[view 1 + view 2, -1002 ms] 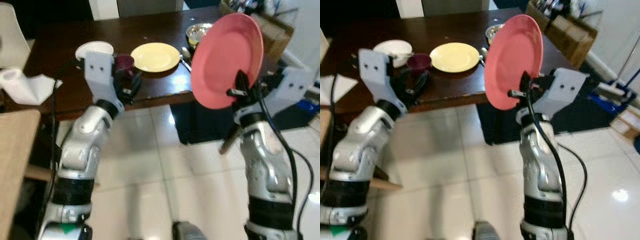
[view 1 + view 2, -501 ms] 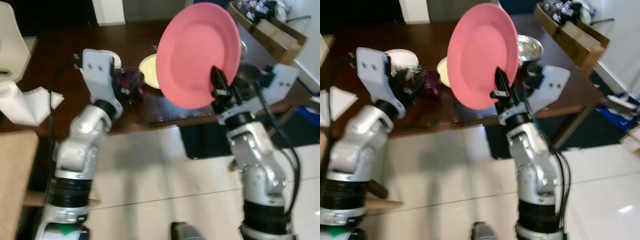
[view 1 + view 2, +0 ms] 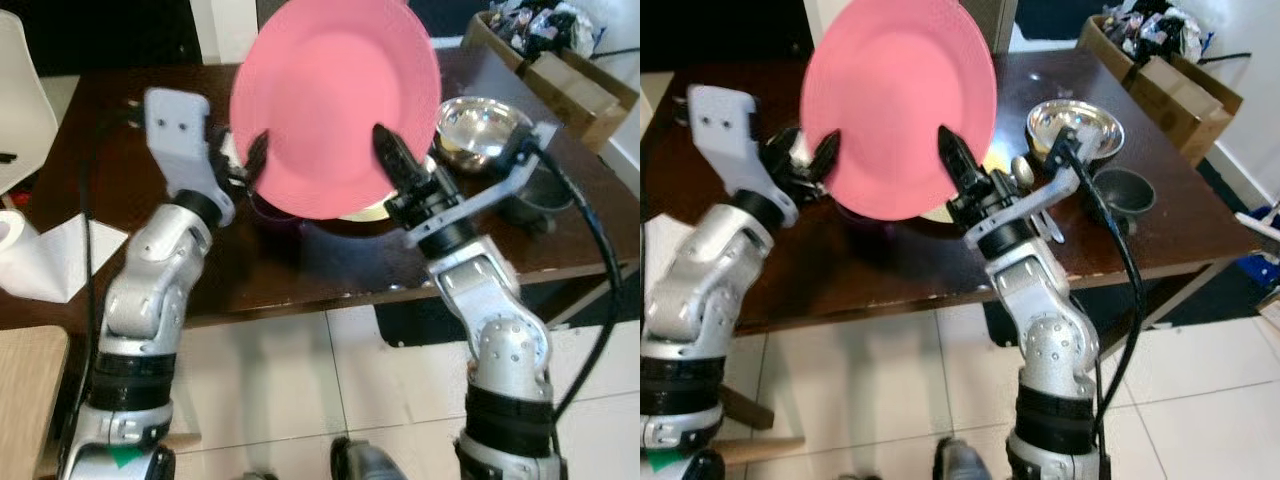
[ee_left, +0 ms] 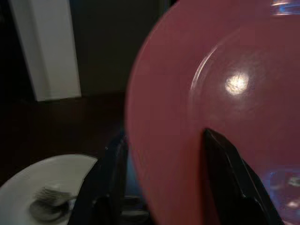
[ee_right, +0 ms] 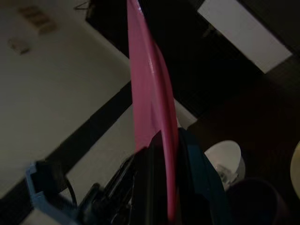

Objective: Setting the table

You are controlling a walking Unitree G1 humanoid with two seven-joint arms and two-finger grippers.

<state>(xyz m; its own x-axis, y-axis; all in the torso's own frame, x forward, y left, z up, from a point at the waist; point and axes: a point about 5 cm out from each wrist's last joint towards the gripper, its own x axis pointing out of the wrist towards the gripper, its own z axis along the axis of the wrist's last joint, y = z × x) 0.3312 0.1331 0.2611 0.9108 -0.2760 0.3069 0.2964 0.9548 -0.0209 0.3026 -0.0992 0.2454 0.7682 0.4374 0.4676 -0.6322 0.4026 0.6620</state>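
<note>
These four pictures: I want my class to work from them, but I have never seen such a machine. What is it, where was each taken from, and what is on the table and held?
It is a humanoid robot with two silver arms, each ending in a two-fingered black pincer. Two pictures come from cameras in its head, looking down; two from cameras on its wrists. The right pincer grips a pink plate by one edge, upright above a dark wooden table; the left pincer is open around the opposite edge. On the table lie a shiny metal bowl, a small dark bowl, a white dish and white paper.
</note>
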